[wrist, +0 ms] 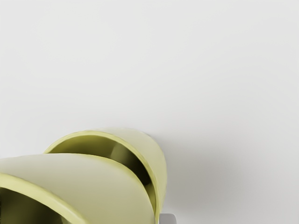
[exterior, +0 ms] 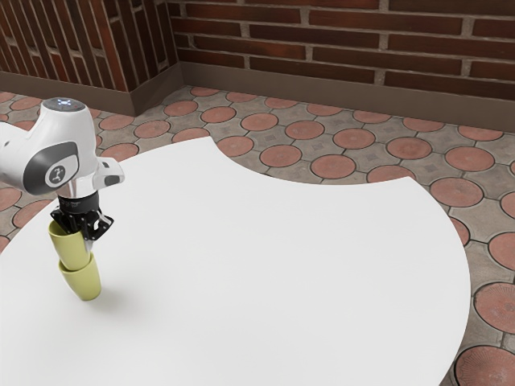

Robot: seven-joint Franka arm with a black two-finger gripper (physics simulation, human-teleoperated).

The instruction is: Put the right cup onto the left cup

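Note:
In the exterior view my gripper (exterior: 81, 223) points down at the rim of the upper yellow-green cup (exterior: 70, 249), shut on its wall. One finger lies against the cup's outer side; the other is hidden. The base of this cup sits within the mouth of the lower yellow-green cup (exterior: 84, 283), which stands on the table. In the wrist view the upper cup (wrist: 79, 177) is large at the lower edge and overlaps the lower cup (wrist: 156, 158), whose dark interior shows beside it. A grey fingertip (wrist: 168, 219) touches the side of the cups.
The white table (exterior: 282, 257) extends from the cups toward the exterior view's right, with a curved cut-out along its far edge. Beyond it are a tiled floor (exterior: 333, 166) and a brick wall (exterior: 322, 40).

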